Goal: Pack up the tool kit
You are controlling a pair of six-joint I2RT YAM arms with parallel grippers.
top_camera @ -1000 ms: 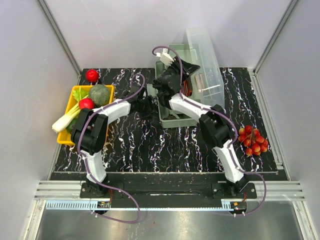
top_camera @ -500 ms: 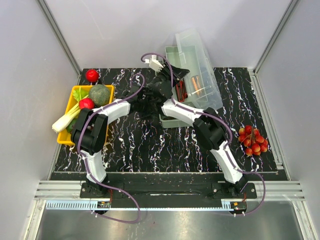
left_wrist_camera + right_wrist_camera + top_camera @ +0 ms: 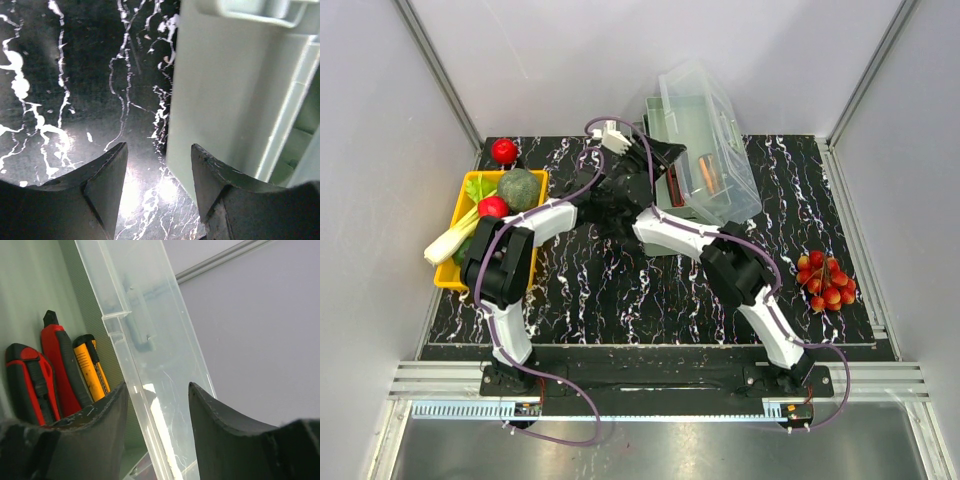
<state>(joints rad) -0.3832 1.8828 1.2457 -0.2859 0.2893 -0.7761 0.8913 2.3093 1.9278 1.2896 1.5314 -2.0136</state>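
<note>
The pale grey-green toolbox (image 3: 658, 240) stands at the back middle of the black marbled mat. Its clear lid (image 3: 705, 140) leans over the box, and red and orange tools (image 3: 705, 175) show through it. My right gripper (image 3: 665, 163) is at the lid's left edge. In the right wrist view this gripper (image 3: 157, 390) is open, with the lid's edge (image 3: 150, 330) passing between the fingers, close to the left one. Red (image 3: 57, 365) and yellow (image 3: 90, 365) handled tools lie inside. My left gripper (image 3: 610, 203) (image 3: 159, 150) is open beside the box's left wall (image 3: 225, 100).
A yellow tray (image 3: 455, 272) of vegetables sits at the left edge of the mat, with a red fruit (image 3: 504, 150) behind it. A bunch of small red fruits (image 3: 825, 280) lies at the right. Grey walls close in on the sides and back.
The clear lid has swung from upright down to the left over the box. My right gripper moved left with it and its jaws widened. The left arm stayed still.
</note>
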